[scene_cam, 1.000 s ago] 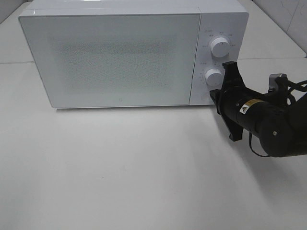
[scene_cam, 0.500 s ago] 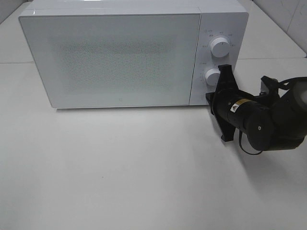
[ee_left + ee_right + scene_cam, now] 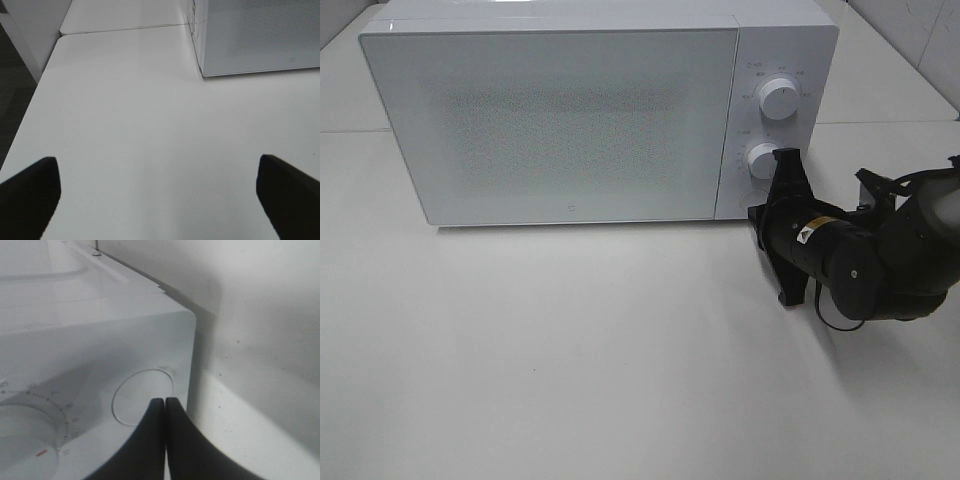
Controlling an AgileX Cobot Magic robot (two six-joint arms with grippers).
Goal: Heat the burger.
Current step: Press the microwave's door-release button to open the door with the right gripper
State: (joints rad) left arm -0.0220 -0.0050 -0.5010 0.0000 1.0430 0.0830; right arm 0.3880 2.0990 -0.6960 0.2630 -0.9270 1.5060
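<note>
White counter (image 3: 620, 350) carrying microwave (image 3: 570, 120); right claw (image 3: 165, 401) sitting fully closed, round button (image 3: 137, 390) just ahead of it; left claw (image 3: 157, 165) hanging wide apart.

Bright, even overhead light — soft shadows, wrist close-ups slightly blurred.

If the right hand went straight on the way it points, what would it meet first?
The round button on the microwave's panel, near the lower dial. The shut right hand has its tips right at the button's edge; whether they touch is unclear.
</note>
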